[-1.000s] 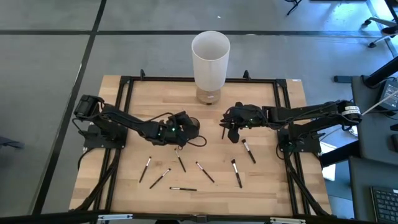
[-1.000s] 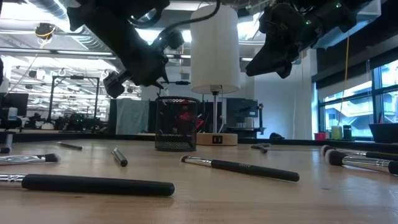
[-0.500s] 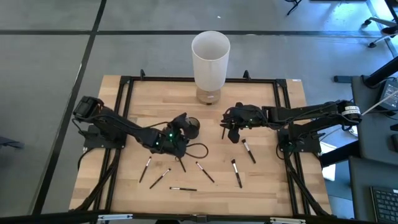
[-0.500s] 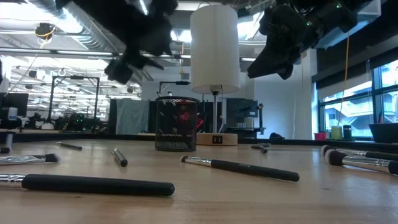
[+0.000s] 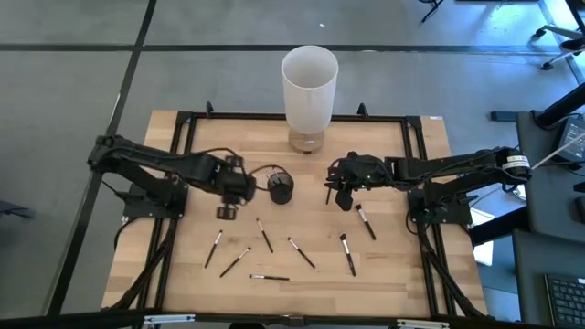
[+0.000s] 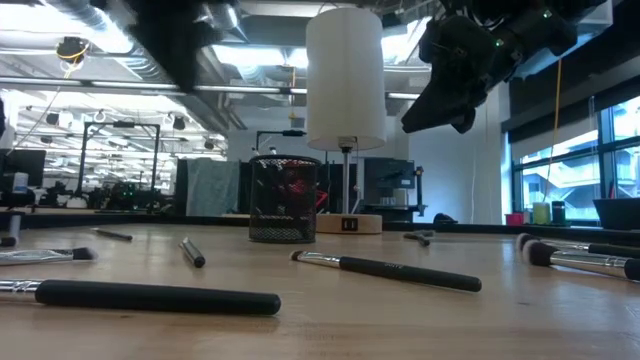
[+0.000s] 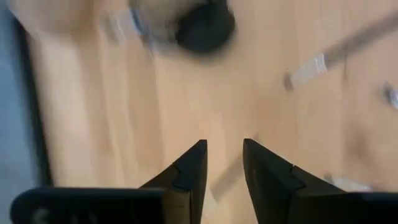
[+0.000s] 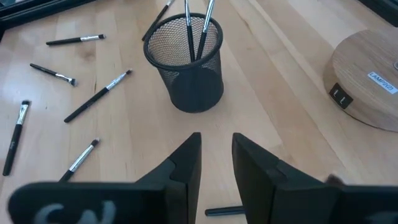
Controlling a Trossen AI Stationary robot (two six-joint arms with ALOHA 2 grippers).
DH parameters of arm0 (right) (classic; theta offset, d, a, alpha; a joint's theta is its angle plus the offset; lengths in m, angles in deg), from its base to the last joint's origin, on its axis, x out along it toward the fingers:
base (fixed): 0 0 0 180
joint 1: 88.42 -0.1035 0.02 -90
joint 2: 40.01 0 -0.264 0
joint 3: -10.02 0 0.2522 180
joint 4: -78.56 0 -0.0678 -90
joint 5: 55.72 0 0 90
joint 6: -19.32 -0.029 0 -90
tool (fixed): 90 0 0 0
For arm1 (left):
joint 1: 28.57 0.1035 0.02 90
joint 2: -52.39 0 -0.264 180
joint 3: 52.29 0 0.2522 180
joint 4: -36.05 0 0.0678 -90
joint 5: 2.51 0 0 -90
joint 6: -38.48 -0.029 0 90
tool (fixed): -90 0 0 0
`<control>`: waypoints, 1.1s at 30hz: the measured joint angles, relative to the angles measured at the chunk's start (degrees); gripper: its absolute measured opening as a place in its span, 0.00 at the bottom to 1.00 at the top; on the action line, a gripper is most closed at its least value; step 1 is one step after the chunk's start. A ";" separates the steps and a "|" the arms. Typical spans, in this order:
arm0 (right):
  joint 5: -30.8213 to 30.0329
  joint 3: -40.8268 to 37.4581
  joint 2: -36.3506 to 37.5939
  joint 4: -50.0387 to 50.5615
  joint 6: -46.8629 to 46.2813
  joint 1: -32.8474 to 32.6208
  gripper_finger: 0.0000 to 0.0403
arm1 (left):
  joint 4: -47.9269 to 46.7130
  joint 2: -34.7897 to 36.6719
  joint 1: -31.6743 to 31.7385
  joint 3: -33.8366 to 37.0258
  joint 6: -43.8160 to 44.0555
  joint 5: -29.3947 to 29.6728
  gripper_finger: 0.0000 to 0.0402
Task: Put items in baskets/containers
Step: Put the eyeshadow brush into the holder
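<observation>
A dark mesh cup (image 5: 281, 189) stands on the wooden table, with brushes (image 8: 198, 28) leaning upright inside it. Several thin dark brushes (image 5: 264, 236) lie flat on the table's near half, with one more (image 5: 366, 221) to the right. My left gripper (image 5: 236, 190) hangs left of the cup, pointing steeply down, open with nothing between its fingers (image 7: 193, 165). My right gripper (image 5: 336, 185) hovers right of the cup, high above the table (image 6: 440, 100). It slants down toward the cup (image 8: 186, 68) and stands open and empty (image 8: 216, 140).
A tall white cylinder (image 5: 310, 87) on a round wooden base (image 8: 367, 78) stands at the table's far middle. A black frame (image 5: 187, 123) runs along the table's edges. One short brush (image 5: 329, 195) lies under my right gripper.
My left gripper has drawn back from the cup toward the table's left edge. It has shifted up and left in the low view and rolled about its own axis. The brushes on the table and the cup have stayed where they were.
</observation>
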 joint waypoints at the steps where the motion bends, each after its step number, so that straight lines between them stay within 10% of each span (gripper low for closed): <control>1: 0.01 -0.01 0.00 0.00 -0.01 0.00 0.22 | -1.30 0.87 0.56 1.58 0.47 -0.56 0.23; 15: 0.01 -0.01 0.00 -0.42 0.92 0.00 0.22 | 9.34 3.07 8.95 26.06 -5.57 -6.11 0.31; 33: 0.45 -0.01 0.00 0.26 2.25 0.00 0.22 | 13.82 1.55 16.24 28.56 -24.31 -7.07 0.30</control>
